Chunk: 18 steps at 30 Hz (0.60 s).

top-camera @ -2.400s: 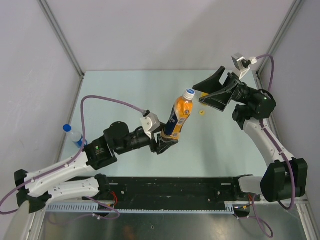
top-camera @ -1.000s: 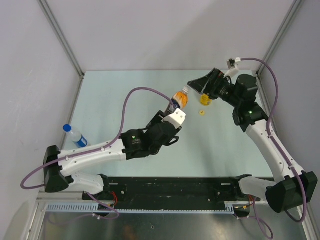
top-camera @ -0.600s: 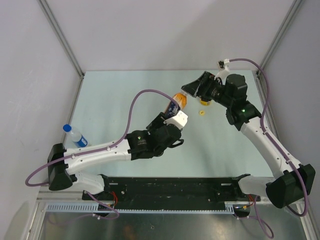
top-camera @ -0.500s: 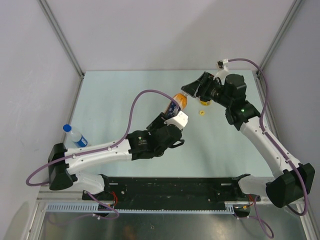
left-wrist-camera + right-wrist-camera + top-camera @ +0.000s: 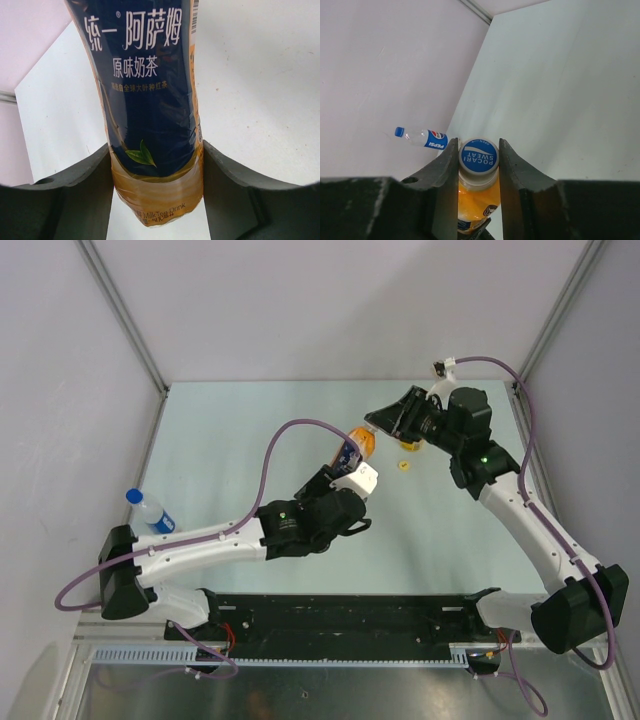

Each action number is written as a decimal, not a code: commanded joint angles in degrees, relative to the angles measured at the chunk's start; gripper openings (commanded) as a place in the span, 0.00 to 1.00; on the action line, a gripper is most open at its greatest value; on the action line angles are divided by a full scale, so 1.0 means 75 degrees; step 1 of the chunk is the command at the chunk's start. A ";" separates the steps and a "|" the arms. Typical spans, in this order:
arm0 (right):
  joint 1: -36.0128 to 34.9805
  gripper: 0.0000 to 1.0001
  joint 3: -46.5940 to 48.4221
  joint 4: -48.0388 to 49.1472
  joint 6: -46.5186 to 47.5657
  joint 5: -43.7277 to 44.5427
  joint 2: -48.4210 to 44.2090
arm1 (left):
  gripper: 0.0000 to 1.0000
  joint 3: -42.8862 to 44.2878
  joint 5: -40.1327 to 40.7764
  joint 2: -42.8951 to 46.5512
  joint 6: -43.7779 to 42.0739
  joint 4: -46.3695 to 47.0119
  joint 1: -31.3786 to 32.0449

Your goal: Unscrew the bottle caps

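The right tool [image 5: 478, 146] is clamped on the white round plastic screw cap with a blue printed top [image 5: 478, 157], gripping it from both sides. The left tool [image 5: 156, 187] is clamped low on the short orange plastic bottle with a dark blue label [image 5: 145, 95] and holds it tilted in the air above the pale green bench [image 5: 230, 420], neck towards the right arm. The step in hand looks like loosening this cap. The next move likely calls for a twist of the right wrist while the left holds firm. A second ago the right tool stood spread just short of the cap; now it has closed. The bottle has barely shifted.
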State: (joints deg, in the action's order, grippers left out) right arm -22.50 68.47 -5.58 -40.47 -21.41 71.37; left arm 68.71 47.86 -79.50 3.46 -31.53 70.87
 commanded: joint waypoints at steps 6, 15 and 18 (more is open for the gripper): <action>0.0038 0.00 0.0296 0.0477 0.0521 -0.0527 -0.0194 | 0.00 0.0141 0.0109 0.0099 -0.0058 0.0095 0.0054; 0.0490 0.00 -0.0026 0.1774 0.0210 -0.2163 -0.0378 | 0.00 -0.0119 -0.1377 0.0705 0.0011 0.0554 -0.0054; 0.0653 0.00 -0.0096 0.2200 0.0164 -0.2671 -0.0476 | 0.00 -0.0293 -0.2073 0.1013 -0.0047 0.0878 -0.0154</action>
State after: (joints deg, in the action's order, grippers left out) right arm -18.94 67.81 1.34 -38.89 -33.71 70.83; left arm 67.96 41.36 -75.83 3.99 -28.91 70.28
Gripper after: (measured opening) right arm 0.342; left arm 0.643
